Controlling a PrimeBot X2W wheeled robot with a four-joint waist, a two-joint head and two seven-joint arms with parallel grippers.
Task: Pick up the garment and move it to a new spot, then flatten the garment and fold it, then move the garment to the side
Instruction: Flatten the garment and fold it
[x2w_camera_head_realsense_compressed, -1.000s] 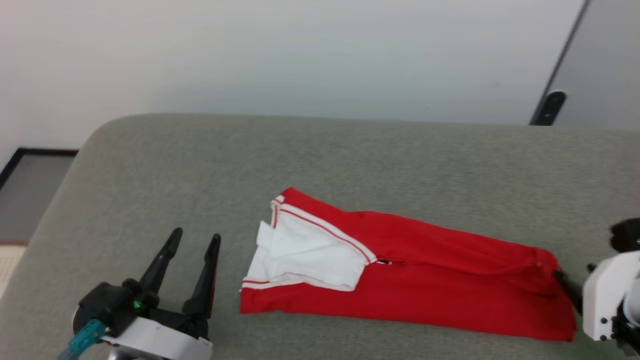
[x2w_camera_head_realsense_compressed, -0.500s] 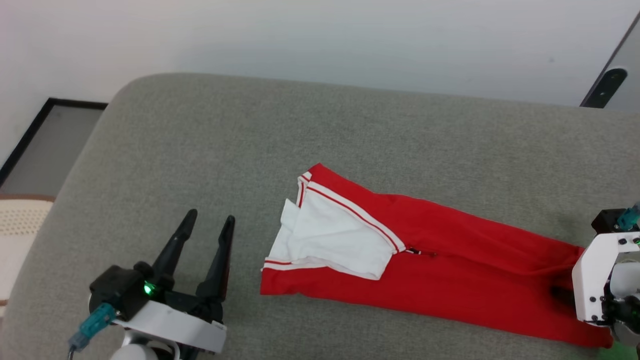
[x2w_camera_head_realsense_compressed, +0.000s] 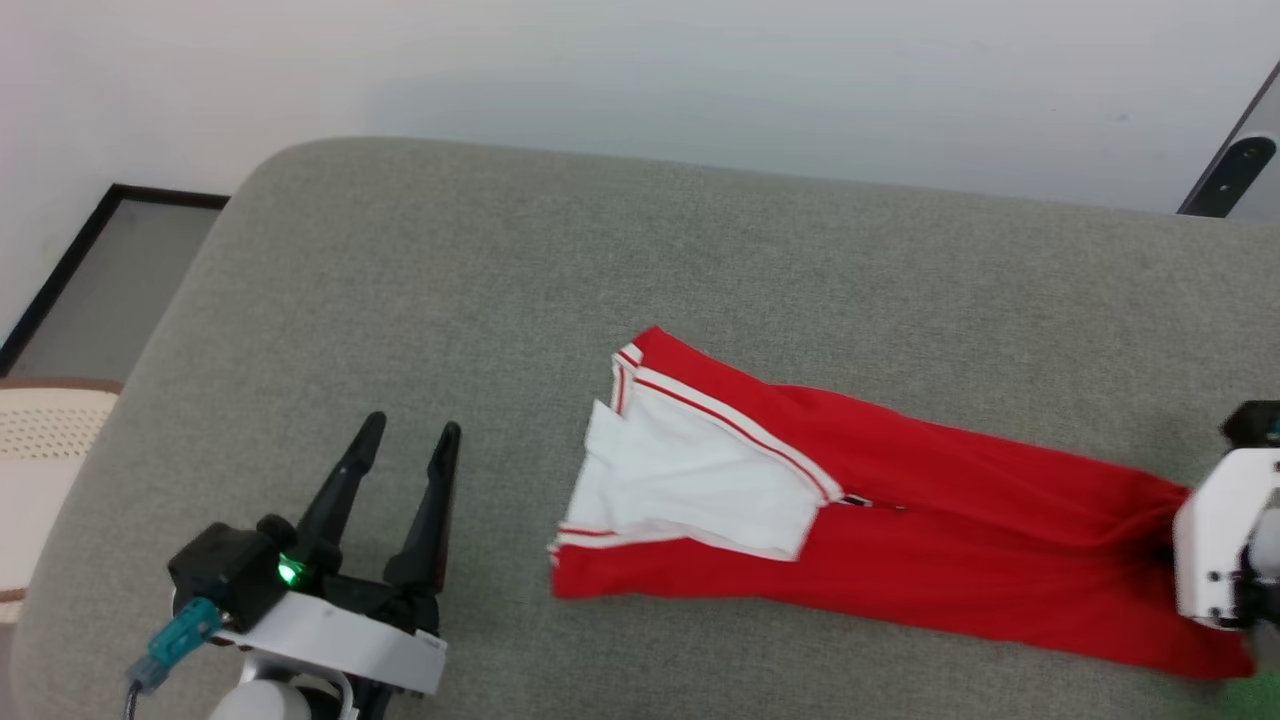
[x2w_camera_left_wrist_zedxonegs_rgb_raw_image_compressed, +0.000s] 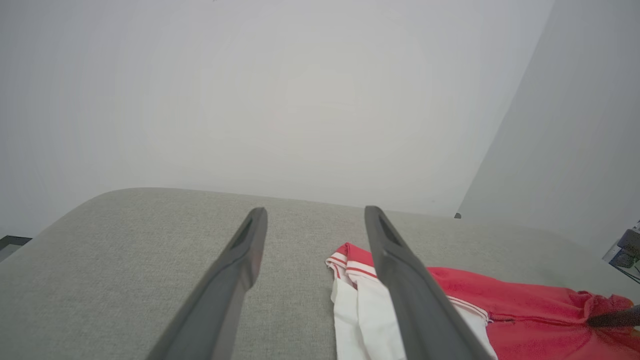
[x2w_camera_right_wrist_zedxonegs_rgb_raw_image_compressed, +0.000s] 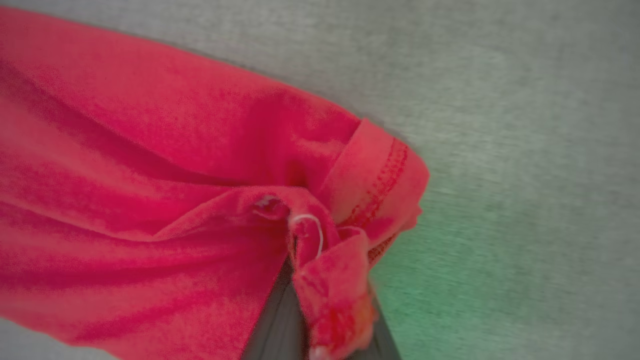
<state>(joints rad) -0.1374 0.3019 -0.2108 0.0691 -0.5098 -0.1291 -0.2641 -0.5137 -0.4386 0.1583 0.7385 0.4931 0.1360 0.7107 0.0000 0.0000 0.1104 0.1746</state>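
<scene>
The garment (x2w_camera_head_realsense_compressed: 900, 540) lies stretched toward the cushion's (x2w_camera_head_realsense_compressed: 500, 260) right edge, its hem pinched by the right gripper (x2w_camera_left_wrist_zedxonegs_rgb_raw_image_compressed: 607, 319). The left gripper (x2w_camera_head_realsense_compressed: 411, 428) hovers spread and empty.

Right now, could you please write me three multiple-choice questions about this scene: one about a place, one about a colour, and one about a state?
1. Where does the right gripper grip the garment?
A. at the white sleeve
B. at its red hem
C. at the middle

2. What colour is the sleeve lying on top?
A. white, with red-striped trim
B. black
C. blue

3. How is the left gripper?
A. shut on the garment
B. open and empty
C. shut and empty

Answers:
1 B: the right wrist view shows the stitched hem bunched in its jaws.
2 A: the head view shows it white against the red body.
3 B: its jaws stand apart over the grey cushion, beside the garment.
</scene>
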